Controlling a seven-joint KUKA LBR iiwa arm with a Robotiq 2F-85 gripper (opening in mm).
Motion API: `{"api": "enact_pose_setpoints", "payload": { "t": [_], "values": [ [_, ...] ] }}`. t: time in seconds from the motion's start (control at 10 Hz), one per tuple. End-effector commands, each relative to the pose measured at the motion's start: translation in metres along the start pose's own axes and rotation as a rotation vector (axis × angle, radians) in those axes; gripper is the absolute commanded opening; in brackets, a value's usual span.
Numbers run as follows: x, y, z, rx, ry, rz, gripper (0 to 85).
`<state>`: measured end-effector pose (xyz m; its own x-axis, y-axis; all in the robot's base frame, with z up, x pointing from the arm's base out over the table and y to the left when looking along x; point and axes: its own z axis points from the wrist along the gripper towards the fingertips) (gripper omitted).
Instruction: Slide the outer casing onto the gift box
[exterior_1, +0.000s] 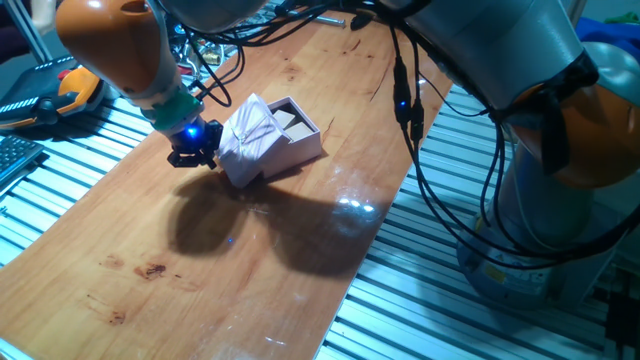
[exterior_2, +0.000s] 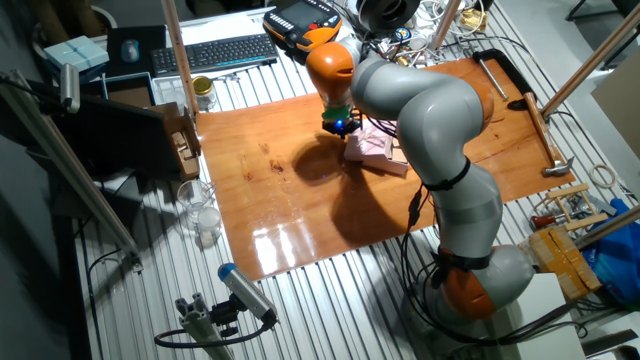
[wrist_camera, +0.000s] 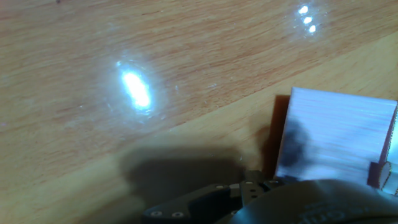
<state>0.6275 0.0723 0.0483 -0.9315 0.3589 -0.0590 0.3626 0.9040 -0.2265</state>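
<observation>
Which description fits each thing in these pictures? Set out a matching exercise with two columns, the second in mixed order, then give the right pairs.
Column one:
1. outer casing
2. gift box
3. gripper
4. table

Column two:
A. wooden, with glossy light reflections
B. lit by a small blue light, beside the pink cover
C. tilted, ribbon cross on its top
D. open tray showing tan blocks inside

Pairs: 1-C, 2-D, 3-B, 4-A

no words to read, no numbers, only a label on the robot's base and faint lettering on the gripper
</observation>
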Motion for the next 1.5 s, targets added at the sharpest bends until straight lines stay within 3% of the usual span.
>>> {"api": "enact_pose_setpoints", "payload": {
  "t": [0.0,0.9,1.4],
  "values": [
    [0.0,0.0,0.001,0.003,-0.001,-0.001,0.0],
    [0.005,-0.005,0.014,0.013,0.0,-0.013,0.0],
    [0.009,-0.01,0.005,0.027,0.01,-0.025,0.0]
  ]
}}
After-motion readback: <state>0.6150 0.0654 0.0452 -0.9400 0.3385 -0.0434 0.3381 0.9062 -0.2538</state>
